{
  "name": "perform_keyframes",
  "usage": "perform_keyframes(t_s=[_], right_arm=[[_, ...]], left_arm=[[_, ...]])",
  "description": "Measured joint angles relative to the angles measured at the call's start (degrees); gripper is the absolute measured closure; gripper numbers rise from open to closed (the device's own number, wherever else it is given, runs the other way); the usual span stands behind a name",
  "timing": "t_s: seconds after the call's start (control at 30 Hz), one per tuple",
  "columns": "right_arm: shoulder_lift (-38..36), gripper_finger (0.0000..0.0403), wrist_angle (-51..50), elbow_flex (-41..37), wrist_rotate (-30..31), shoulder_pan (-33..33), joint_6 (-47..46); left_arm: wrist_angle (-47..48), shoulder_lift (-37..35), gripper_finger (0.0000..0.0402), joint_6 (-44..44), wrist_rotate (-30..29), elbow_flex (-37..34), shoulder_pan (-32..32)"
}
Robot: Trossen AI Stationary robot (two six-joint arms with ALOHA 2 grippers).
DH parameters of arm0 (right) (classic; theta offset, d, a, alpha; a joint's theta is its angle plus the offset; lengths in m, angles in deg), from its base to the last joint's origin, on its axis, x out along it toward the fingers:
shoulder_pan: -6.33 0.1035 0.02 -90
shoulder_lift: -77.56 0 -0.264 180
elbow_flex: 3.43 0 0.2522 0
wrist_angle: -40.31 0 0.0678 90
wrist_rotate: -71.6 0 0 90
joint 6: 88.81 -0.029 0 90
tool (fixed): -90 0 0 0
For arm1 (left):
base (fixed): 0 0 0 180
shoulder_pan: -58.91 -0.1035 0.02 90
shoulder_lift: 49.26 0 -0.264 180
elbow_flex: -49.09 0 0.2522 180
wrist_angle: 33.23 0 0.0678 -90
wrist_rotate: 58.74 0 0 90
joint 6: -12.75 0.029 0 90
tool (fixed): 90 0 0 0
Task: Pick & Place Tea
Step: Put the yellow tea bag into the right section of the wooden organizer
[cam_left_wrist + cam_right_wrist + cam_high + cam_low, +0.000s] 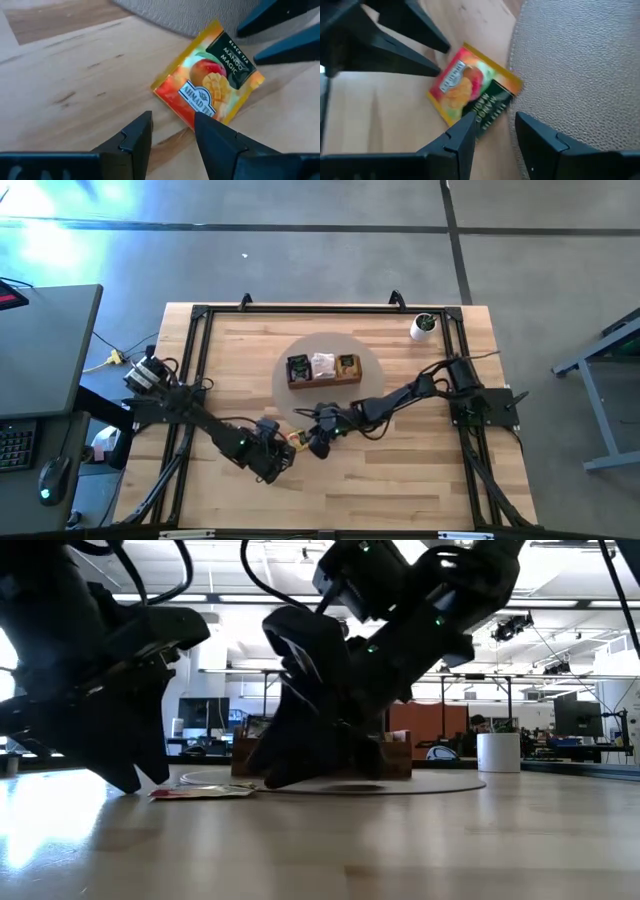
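Observation:
One yellow-orange tea sachet (210,75) with a mango picture lies flat on the wood, just off the grey round mat (580,60). It also shows in the high view (296,438), the low view (200,792) and the right wrist view (475,90). My left gripper (275,457) (172,132) is open, low over the sachet's near-left corner. My right gripper (318,443) (492,135) is open and faces it from the right, over the sachet's black end. More sachets sit in the brown tray (323,368). My left gripper has one finger (215,137) over the sachet's red corner (192,107); I cannot tell whether it touches. My right gripper has one finger (462,137) over the sachet's black edge (485,117); I cannot tell whether it touches either. The sachet lies flat on the table.
The wooden three-compartment tray (400,755) stands on the mat just beyond both grippers. A white cup (424,326) (497,752) stands at the far right corner. Black frame rails (195,350) run along the table's edges. Bare wood lies toward the near edge.

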Motion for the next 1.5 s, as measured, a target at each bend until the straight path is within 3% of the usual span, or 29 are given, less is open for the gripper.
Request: perform_keyframes(t_s=[0.47, 0.9, 1.07, 1.3, 1.5], right_arm=[[0.6, 0.0265, 2.7, -0.1, -2.5, 0.1, 0.7], [-1.4, 0.0265, 0.0, -0.2, -5.8, 1.2, 0.4], [-4.3, 0.0265, -4.4, -0.2, -2.0, 2.9, -3.4], [-4.4, 0.0265, -10.4, -0.2, 1.0, 6.2, -15.8], [-4.4, 0.0265, -12.5, -0.2, 7.4, 10.0, -21.5]], left_arm=[[-8.0, 0.2, 0.0252, 13.4, 1.7, -0.2, -6.6], [-9.9, 0.2, 0.0252, 13.2, 2.2, -0.2, -6.8], [-11.8, 0.2, 0.0252, 13.2, 2.3, -0.2, -6.8], [-17.3, 0.1, 0.0252, 15.1, 0.4, 0.0, -6.8], [-15.8, 0.9, 0.0252, 17.6, 3.9, -0.1, -6.5]])
